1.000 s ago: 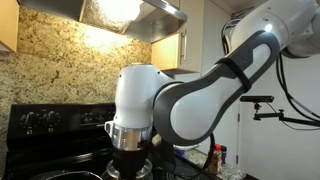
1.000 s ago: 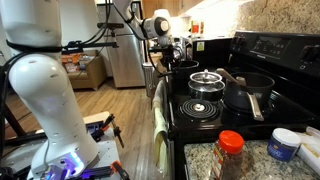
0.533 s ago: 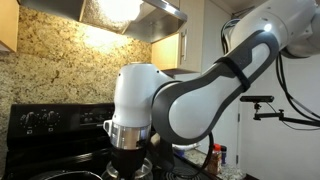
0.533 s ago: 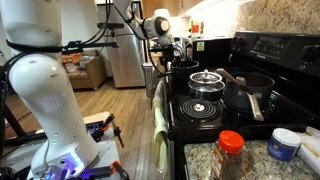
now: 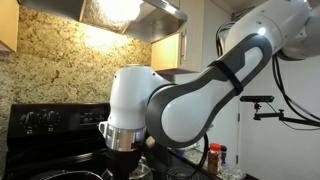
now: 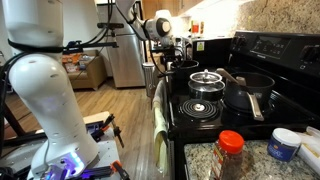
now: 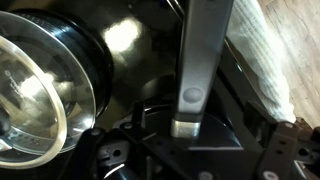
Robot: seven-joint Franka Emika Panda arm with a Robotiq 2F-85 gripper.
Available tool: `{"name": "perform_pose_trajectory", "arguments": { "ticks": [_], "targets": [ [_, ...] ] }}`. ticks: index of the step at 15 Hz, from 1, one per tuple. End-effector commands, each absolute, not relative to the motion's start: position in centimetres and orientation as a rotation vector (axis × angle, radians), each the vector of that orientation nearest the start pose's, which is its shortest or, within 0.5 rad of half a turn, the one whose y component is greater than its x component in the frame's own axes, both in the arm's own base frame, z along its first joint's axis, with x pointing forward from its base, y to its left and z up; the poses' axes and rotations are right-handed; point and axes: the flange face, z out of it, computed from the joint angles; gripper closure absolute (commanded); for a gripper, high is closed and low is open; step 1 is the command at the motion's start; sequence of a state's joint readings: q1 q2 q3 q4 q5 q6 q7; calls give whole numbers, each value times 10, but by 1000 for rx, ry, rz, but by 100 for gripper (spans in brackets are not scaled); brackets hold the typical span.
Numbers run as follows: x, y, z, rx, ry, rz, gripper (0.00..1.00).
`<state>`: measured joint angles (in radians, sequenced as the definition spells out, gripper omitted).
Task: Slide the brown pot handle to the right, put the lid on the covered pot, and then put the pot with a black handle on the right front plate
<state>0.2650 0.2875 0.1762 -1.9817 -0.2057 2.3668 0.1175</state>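
The step in hand looks like the first one, the slide of the brown pot handle [image 7: 200, 55]. In the wrist view the fingers [image 7: 100, 155] stand wide apart and grip nothing. One stands on each side of the handle's near end (the end joined to the pot), and neither seems to touch it. The handle runs straight away from the dark pot [image 7: 130, 45] beneath them, with a white towel [image 7: 262, 55] to its right.

Whether the handle already lies far enough right cannot be judged from here. If it does not, the next move calls for closing on the stick, or setting one finger against its left side, and swinging it right about the pot. The lid [image 7: 30, 95] rests on a shiny pot just left of the dark one. In an exterior view the pot with a light brown handle [image 6: 250, 90] sits on the stove [image 6: 200, 118], well apart from the fingers.
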Motion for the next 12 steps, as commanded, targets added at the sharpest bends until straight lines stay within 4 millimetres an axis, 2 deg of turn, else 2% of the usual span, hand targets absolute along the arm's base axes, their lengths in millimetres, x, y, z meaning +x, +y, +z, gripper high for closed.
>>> {"name": "perform_pose_trajectory", "arguments": {
  "ticks": [1, 9, 10, 11, 12],
  "targets": [
    [570, 255, 325, -3091, -774, -218, 0],
    [582, 254, 312, -3076, -800, -225, 0],
    [583, 254, 311, -3076, -804, -225, 5],
    [585, 254, 310, -3076, -811, -221, 26],
    [585, 254, 310, -3077, -812, -221, 29]
  ]
}}
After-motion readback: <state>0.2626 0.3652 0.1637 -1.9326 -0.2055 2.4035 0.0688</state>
